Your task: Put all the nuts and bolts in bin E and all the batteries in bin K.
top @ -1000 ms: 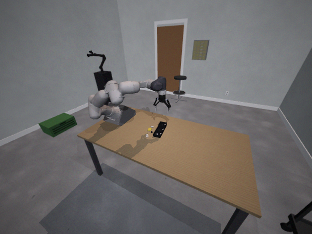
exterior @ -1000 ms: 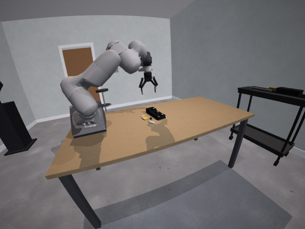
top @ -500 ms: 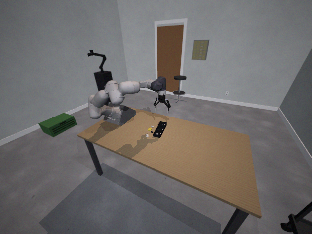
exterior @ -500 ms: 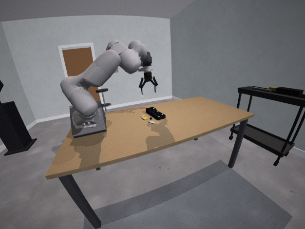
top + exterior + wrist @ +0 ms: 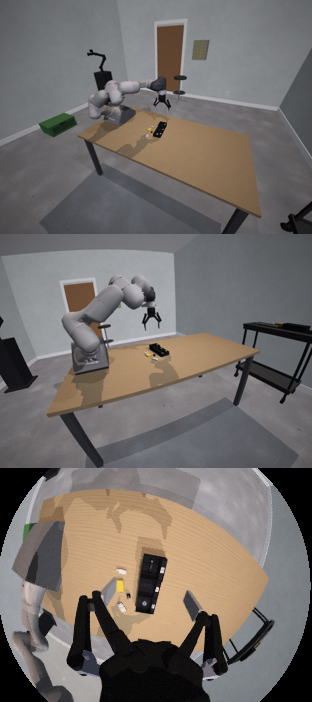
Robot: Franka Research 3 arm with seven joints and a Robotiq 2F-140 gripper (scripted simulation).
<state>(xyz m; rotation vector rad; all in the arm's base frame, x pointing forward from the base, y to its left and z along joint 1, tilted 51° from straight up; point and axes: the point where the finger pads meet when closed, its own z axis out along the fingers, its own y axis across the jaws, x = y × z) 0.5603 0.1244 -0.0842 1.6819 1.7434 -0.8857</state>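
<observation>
A black block of joined bins [image 5: 160, 129] lies on the wooden table; it also shows in the exterior view [image 5: 159, 349] and in the wrist view [image 5: 151, 583]. The bin marks are too small to read. Beside it lie several small things: a yellow piece [image 5: 149, 129] [image 5: 148, 355] [image 5: 120, 587], a small black piece [image 5: 153, 355], and small whitish pieces [image 5: 151, 126] [image 5: 146, 135] [image 5: 155, 358] [image 5: 122, 571]. I cannot tell which are nuts, bolts or batteries. My gripper [image 5: 162, 107] [image 5: 151, 326] [image 5: 151, 590] hangs high above the table near the bins, open and empty.
The robot base [image 5: 89, 357] stands on the table's far corner. A black cart [image 5: 277, 354] stands beside the table. A green crate [image 5: 58, 124], a black pedestal [image 5: 102, 77] and a stool [image 5: 179, 88] are on the floor.
</observation>
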